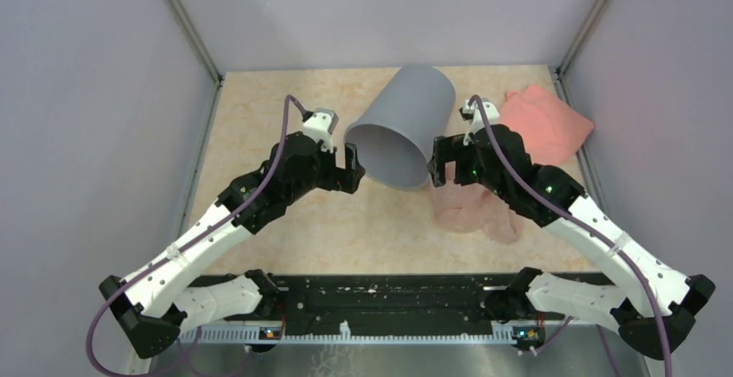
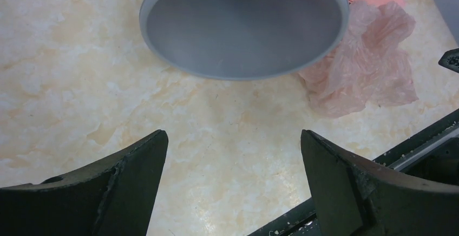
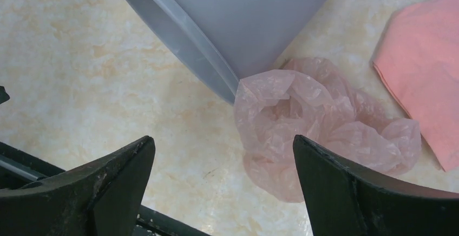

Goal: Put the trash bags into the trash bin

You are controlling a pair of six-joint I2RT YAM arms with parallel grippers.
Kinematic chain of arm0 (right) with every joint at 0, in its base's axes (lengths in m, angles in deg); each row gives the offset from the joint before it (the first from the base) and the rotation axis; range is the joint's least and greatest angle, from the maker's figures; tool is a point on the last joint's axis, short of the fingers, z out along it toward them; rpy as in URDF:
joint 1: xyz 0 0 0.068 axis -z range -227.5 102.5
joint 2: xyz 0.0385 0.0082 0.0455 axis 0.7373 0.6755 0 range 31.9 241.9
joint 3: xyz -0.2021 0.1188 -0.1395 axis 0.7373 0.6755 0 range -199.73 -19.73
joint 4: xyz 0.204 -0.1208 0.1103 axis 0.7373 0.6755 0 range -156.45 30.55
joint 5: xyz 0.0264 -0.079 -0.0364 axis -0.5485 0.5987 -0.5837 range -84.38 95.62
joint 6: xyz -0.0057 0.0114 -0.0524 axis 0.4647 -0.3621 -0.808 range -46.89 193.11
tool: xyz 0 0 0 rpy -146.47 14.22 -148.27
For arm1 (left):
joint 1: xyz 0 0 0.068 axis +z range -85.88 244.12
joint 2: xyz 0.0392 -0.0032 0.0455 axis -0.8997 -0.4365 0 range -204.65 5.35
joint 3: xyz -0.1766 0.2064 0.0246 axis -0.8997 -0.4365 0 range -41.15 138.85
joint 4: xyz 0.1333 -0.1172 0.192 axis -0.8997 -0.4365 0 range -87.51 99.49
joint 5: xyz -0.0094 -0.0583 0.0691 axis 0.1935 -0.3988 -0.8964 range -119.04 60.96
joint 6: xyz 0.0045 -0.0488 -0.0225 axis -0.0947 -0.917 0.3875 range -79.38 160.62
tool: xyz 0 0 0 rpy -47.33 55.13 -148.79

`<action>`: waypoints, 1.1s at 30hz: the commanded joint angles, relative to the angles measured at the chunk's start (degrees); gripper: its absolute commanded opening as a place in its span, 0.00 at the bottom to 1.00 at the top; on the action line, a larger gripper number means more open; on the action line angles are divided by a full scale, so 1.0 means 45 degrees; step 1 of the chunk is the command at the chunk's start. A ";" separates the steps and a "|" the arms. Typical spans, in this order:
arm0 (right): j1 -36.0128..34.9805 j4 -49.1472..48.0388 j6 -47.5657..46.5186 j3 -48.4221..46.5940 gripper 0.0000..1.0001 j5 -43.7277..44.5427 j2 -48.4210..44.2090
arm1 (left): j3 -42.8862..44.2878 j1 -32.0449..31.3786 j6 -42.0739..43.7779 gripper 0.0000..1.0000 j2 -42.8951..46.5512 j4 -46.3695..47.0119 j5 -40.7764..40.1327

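Grey trash bin (image 1: 406, 122) sat centrally on the table (image 1: 346, 230), mouth toward the near edge. A trash bag (image 1: 471, 208) lay crumpled against its rim, on the right-edge side. Left end effector (image 1: 354, 165) and right end effector (image 1: 438, 162) flanked it, wide open and empty. A nudge might roll the bin, and the thin film might slip from a pinch.

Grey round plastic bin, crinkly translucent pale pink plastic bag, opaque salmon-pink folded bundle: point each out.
Grey round plastic bin (image 1: 417, 100): top external view, outer side wall.
Translucent pale pink plastic bag (image 3: 319, 128): right wrist view, crumpled middle.
Salmon-pink folded bundle (image 1: 549, 126): top external view, flat centre.
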 commanded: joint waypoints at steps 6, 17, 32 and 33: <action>-0.0502 -0.0830 -0.0881 -0.0477 0.99 0.0906 0.1019 | 0.0011 0.0004 -0.0232 0.98 0.0577 0.0193 -0.0397; -0.1520 -0.2576 -0.2288 -0.0989 0.99 0.2827 0.3064 | -0.1343 0.0023 -0.1077 0.98 0.1411 0.0141 -0.0451; -0.1695 -0.5767 -0.3024 -0.0184 0.94 0.7421 0.5803 | -0.3801 0.0023 -0.2407 0.98 0.2514 0.1135 0.0692; -0.1695 -0.6003 -0.3023 -0.0050 0.94 0.7655 0.5913 | -0.3922 0.0023 -0.2445 0.98 0.2541 0.1275 0.0774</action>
